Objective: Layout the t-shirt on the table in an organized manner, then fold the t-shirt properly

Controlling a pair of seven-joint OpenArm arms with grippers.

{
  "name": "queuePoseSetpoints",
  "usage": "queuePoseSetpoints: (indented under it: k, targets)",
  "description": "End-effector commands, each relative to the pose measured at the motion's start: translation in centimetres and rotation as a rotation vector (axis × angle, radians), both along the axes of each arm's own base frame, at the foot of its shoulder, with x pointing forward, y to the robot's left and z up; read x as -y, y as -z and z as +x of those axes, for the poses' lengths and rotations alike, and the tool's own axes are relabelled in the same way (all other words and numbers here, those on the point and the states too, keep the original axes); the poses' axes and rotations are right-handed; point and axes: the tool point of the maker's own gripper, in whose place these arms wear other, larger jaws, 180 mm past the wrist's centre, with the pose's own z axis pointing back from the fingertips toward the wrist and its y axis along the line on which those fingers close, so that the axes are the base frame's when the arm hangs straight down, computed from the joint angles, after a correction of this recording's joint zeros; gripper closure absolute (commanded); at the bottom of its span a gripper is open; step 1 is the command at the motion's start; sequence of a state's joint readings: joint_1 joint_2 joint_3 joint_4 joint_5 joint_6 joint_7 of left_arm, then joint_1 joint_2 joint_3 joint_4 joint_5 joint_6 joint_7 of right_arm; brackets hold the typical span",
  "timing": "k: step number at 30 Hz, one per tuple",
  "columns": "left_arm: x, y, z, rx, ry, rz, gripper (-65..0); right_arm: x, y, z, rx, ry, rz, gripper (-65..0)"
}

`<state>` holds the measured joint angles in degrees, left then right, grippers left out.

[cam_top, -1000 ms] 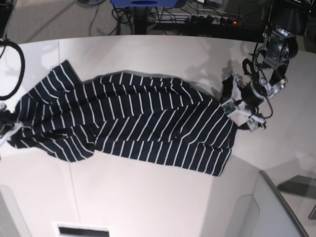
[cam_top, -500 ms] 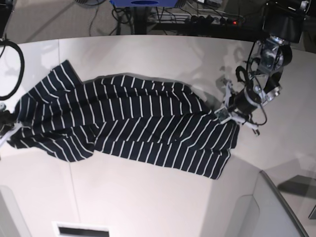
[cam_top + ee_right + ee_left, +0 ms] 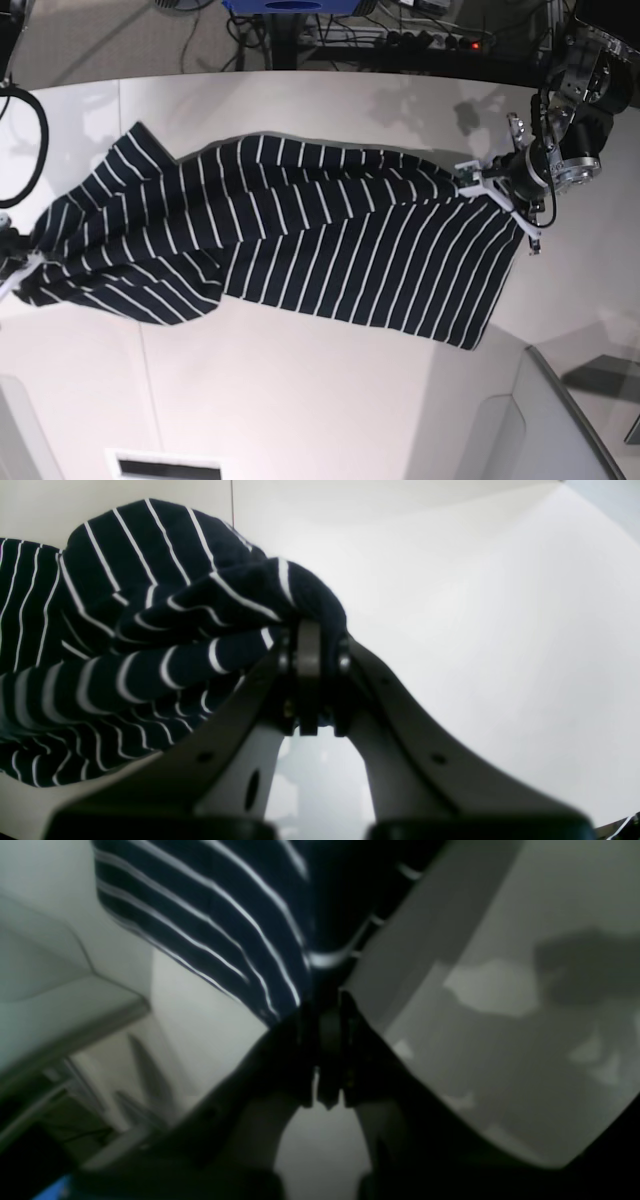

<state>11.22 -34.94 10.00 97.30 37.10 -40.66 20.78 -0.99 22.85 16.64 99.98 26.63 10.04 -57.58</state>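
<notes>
Shirt (image 3: 300,240) is lying across the table (image 3: 330,400) lengthwise, one end at each arm, and we're mid-layout, nowhere near folding yet. Our left gripper (image 3: 478,178) is clamped on the hem corner, which the left wrist view shows as striped cloth running right into the closed jaws. Our right gripper (image 3: 312,650) is pinched on a bunched wad of the shoulder end, at the table's other side.

To do this step well, we'd say pull the two ends apart evenly and low, just enough to take the slack out. The middle is rumpled in long folds, and the sleeve end (image 3: 110,250) is crumpled and folded over itself, so that's where the tension needs to go. Keep both grips firm; the cloth is soft and could slip if we yank. Once it's taut, lower it flat before letting go.
</notes>
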Motion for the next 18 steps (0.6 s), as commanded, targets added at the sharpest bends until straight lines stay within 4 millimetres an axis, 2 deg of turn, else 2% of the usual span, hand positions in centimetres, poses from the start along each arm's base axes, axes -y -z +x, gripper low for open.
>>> queuePoseSetpoints:
  k: [1, 4, 7, 9, 11, 15, 18]
  targets:
    - [-0.7, -2.0, 2.1, 0.07, -0.006, 0.039, 0.0, 0.8, -1.6, 0.9, 0.056, 0.006, -0.026, 0.0]
    - [-0.1, -3.5, 5.1, 0.139, -0.04, 0.031, 0.0, 0.7, -1.6, 0.9, 0.056, 0.006, -0.023, 0.0]
    - [0.2, -3.7, 8.1, 0.169, -0.099, -0.001, 0.0, 0.7, -1.6, 0.9, 0.054, 0.006, -0.023, 0.0]
    - [0.5, -3.0, 9.7, 0.161, -0.14, -0.032, 0.0, 0.7, -1.6, 1.0, 0.056, 0.006, -0.023, 0.0]
    - [1.6, -1.9, 10.7, 0.135, -0.145, -0.052, 0.0, 0.6, -1.6, 0.9, 0.054, 0.005, -0.022, 0.0]
    - [4.1, 0.9, 11.5, 0.054, -0.126, -0.065, 0.0, 0.6, -1.5, 0.9, 0.051, 0.005, -0.022, 0.0]
    - [4.8, 2.7, 11.9, -0.004, -0.136, -0.063, 0.0, 0.7, -1.6, 0.9, 0.049, 0.005, -0.025, 0.0]
